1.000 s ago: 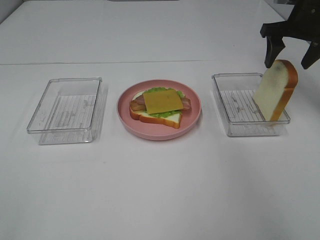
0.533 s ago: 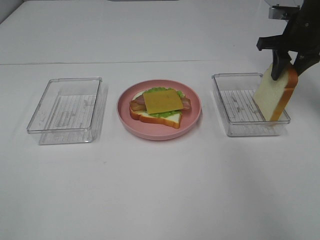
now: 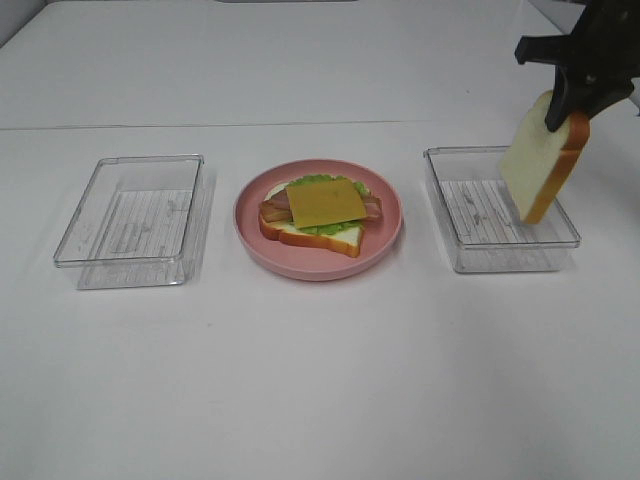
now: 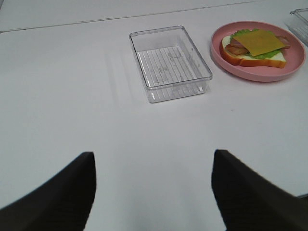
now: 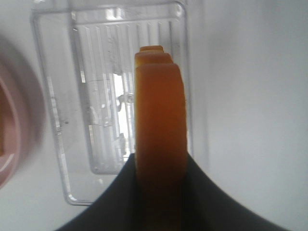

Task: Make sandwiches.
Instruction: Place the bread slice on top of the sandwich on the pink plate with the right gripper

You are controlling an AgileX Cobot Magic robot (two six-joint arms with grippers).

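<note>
On the pink plate (image 3: 385, 238) lies a bread slice (image 3: 300, 236) topped with green lettuce (image 3: 335, 228), brown bacon (image 3: 272, 209) and yellow cheese (image 3: 324, 201); the stack also shows in the left wrist view (image 4: 253, 47). My right gripper (image 3: 572, 108) is shut on the top edge of a second bread slice (image 3: 535, 155) and holds it lifted, tilted, above the right clear tray (image 3: 470, 215). The right wrist view shows its orange crust (image 5: 160, 115) between the fingers, over the tray (image 5: 91, 96). My left gripper (image 4: 153, 192) is open and empty over bare table.
An empty clear tray (image 3: 130, 220) stands left of the plate; it shows in the left wrist view (image 4: 168, 62) too. The white table's far edge line runs behind the trays.
My right gripper came down onto the bread slice leaning in the right tray, closed on its top and lifted it up out of the tray. The left arm has not moved.
</note>
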